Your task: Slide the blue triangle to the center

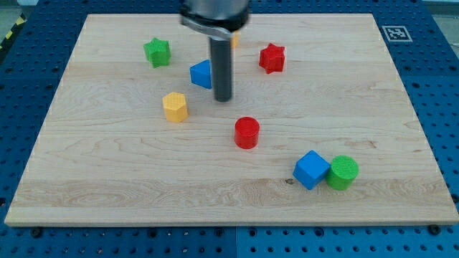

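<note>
My tip (pixel 224 98) is moving just to the lower right of the blue triangle (pixel 201 74), in the upper middle of the frame. The worktop (pixel 358 107) centre lies lower right of the triangle, so I judge the tip must get round to its upper left. There are no jaws, only a rod.

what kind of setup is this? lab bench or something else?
Most likely a robotics lab bench: a wooden board lies on a blue perforated table, a printed fiducial marker sits at the board's top-right corner, and my tip is moving beside the blue triangle among small coloured blocks.
</note>
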`<state>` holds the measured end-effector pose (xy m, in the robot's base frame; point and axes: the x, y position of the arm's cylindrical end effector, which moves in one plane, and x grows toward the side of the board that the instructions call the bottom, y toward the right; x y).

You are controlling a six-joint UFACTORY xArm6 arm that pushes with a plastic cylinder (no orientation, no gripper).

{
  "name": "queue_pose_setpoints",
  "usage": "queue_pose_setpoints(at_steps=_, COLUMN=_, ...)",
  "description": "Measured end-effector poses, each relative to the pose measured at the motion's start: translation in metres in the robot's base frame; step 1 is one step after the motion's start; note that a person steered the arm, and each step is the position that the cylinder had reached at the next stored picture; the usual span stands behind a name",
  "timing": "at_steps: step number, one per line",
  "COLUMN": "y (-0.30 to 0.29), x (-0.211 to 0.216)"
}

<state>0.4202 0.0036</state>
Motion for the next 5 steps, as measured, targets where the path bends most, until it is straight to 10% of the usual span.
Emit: queue_pose_setpoints(at_steps=5, y=-0.079, x=-0.077)
